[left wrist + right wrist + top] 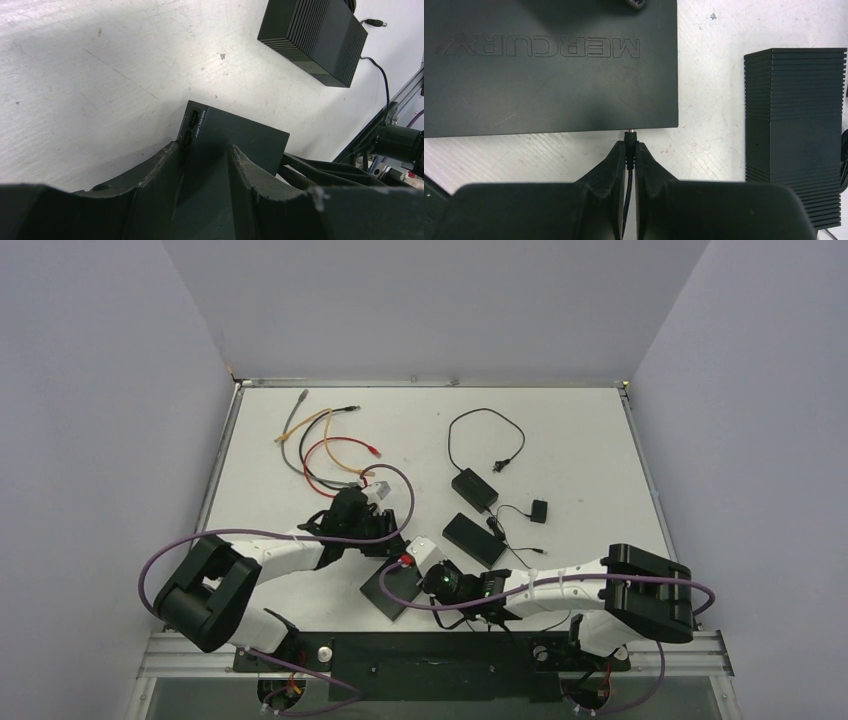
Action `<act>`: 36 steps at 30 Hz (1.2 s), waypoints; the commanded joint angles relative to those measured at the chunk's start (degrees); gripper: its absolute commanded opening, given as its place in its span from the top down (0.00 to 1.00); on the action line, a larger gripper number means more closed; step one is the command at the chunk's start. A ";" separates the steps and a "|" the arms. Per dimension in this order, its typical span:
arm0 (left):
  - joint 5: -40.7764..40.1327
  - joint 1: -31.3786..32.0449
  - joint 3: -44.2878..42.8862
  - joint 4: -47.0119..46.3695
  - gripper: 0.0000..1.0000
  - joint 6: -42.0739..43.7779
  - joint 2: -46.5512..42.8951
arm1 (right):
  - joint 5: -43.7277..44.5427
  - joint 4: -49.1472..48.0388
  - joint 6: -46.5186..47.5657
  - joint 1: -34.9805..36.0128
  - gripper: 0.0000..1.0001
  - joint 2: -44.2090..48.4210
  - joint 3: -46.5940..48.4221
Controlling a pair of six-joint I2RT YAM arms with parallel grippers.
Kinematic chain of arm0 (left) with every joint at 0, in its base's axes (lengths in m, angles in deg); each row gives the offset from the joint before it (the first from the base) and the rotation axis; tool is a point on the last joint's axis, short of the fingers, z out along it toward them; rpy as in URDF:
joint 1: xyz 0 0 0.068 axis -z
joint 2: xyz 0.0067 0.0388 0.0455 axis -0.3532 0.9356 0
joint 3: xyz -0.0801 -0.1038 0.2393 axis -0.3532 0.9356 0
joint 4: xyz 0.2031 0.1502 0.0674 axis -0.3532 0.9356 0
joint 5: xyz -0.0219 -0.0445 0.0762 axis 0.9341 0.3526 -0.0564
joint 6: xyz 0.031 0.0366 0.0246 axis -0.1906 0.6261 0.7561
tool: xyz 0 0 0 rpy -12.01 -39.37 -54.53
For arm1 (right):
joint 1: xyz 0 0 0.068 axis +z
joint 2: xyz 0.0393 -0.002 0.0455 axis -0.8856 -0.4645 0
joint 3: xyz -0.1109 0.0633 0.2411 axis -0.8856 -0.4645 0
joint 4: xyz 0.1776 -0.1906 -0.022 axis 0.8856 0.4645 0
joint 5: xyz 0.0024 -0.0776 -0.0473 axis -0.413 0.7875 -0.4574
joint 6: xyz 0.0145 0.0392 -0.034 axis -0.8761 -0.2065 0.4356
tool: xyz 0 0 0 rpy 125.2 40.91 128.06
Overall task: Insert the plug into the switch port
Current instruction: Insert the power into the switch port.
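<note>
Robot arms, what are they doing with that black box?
They are plugging a power cable into it. The right gripper pinches a small black plug and holds its tip right against the edge of the black switch. How far in it is can't be seen. The left gripper has its fingers on the switch's other end, by the network ports, seemingly steadying it.
</note>
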 commanded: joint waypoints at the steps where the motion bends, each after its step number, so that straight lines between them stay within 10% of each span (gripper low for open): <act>1: 4.87 1.73 1.42 0.80 0.64 -0.31 -0.96 | 0.70 -9.29 2.20 -1.72 1.00 -1.28 5.35; 36: 6.57 4.09 4.88 -1.43 0.69 -1.63 -5.57 | -9.22 -20.83 10.96 -5.86 1.00 -0.97 7.42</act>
